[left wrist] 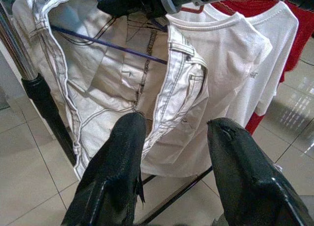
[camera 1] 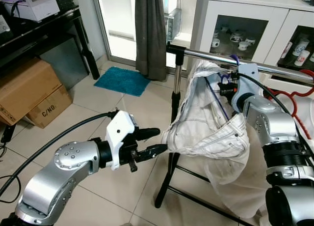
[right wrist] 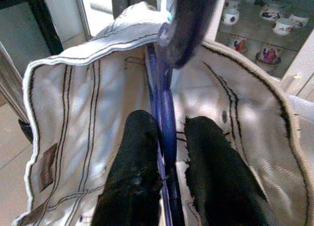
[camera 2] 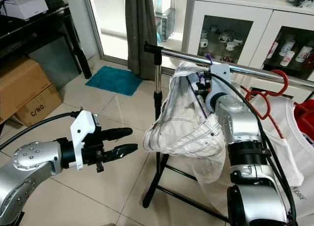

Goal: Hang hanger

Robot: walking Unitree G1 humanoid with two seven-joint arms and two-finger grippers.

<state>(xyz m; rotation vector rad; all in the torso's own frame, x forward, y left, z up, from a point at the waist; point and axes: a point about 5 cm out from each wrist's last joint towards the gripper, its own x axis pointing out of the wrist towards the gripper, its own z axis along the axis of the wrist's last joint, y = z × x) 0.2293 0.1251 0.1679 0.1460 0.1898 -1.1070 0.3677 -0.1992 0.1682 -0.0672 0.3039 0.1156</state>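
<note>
A purple hanger [right wrist: 166, 113] carries a white garment with dark stitching [camera 1: 211, 127] at the chrome rail [camera 1: 216, 57] of a black clothes rack. My right gripper [right wrist: 169, 137] is shut on the purple hanger's bar, up close under the rail, and the hook [camera 1: 236, 61] reaches over the rail. My left gripper [camera 1: 157, 141] stands open at the garment's left hem, its fingertips [left wrist: 130, 137] just short of the cloth and holding nothing.
A red hanger [camera 2: 274, 86] with a white T-shirt [camera 2: 282, 132] and a red garment [camera 2: 306, 113] hangs further right on the rail. The rack's black post and feet [camera 1: 169, 172] stand on the tiled floor. Behind are a white glass cabinet [camera 1: 245, 24], a grey curtain [camera 1: 149, 34], a teal mat [camera 1: 121, 80] and cardboard boxes [camera 1: 29, 91].
</note>
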